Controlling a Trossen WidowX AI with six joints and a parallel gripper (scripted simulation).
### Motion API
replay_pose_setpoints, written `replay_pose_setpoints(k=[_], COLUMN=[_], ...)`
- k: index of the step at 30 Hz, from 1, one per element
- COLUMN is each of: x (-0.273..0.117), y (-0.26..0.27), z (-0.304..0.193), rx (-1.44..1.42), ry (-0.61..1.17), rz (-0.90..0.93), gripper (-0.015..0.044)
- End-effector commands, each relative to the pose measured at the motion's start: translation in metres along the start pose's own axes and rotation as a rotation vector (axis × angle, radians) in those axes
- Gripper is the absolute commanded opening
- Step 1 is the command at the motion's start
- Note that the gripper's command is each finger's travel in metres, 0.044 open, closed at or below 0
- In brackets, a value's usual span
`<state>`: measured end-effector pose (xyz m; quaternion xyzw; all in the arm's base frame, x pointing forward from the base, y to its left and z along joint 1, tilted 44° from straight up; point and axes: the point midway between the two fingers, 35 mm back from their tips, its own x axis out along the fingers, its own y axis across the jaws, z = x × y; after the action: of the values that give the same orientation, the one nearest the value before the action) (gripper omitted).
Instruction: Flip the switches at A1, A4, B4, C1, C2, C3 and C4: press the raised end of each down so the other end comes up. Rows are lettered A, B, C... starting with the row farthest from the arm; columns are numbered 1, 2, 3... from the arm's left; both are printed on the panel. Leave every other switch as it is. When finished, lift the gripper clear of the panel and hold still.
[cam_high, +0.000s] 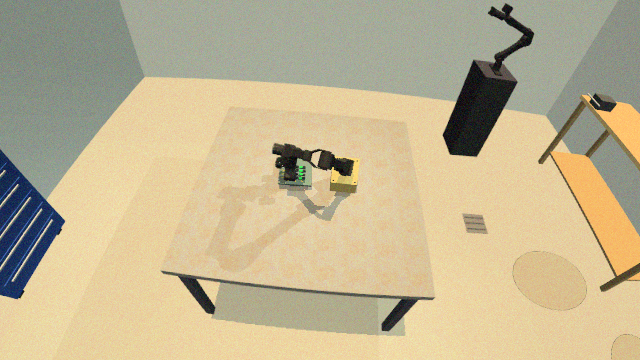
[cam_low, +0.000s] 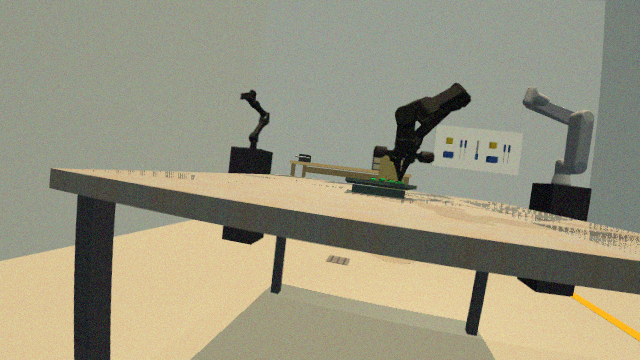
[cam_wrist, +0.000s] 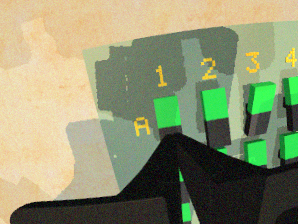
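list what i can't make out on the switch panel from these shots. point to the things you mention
- Row B's letter: outside what the wrist view shows, behind the gripper (cam_high: 289, 177) (cam_low: 400, 180) (cam_wrist: 173, 140).
- Lower half of switch A1 (cam_wrist: 167, 113): wrist view, covered by the fingertips.
- Switch B1: wrist view, mostly behind the fingers.
- Right edge of switch A4 (cam_wrist: 291, 92): cut off by the wrist frame.
- Column numbers: too small in the top view.

Pale grey-green walls (cam_high: 320, 45) (cam_low: 150, 75) around a cream, speckled floor (cam_high: 120, 125) (cam_low: 165, 280). Beyond the right edge of the rectangular, mottled beige desk (cam_high: 300, 240) (cam_low: 225, 200), a two-level orange wooden shelf unit (cam_high: 565, 131). Past the left edge, a blue slatted panel (cam_high: 35, 220). Soft shadow beneath the desk.
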<state>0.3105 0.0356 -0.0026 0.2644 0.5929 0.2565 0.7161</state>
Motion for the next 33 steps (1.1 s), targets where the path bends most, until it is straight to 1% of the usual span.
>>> replay_pose_setpoints(k=[1, 16, 18, 21, 22, 29, 31, 33], x=[0.002, 0.004, -0.008, -0.051, -0.059, -0.062, -0.062, -0.063], y=[0.001, 0.001, -0.001, -0.001, 0.000, -0.002, -0.020, -0.050], z=[-0.001, -0.001, 0.001, 0.002, 0.002, 0.002, 0.004, 0.004], rx=[0.004, 0.004, 0.000, 0.003, 0.003, 0.004, 0.004, 0.003], ry=[0.004, 0.004, 0.005, 0.025, 0.029, 0.030, 0.030, 0.030], rz=[0.005, 0.005, -0.002, 0.000, 0.002, 0.002, -0.001, -0.003], gripper=[0.0000, 0.0000, 0.0000, 0.0000, 0.0000, 0.0000, 0.0000, 0.0000])
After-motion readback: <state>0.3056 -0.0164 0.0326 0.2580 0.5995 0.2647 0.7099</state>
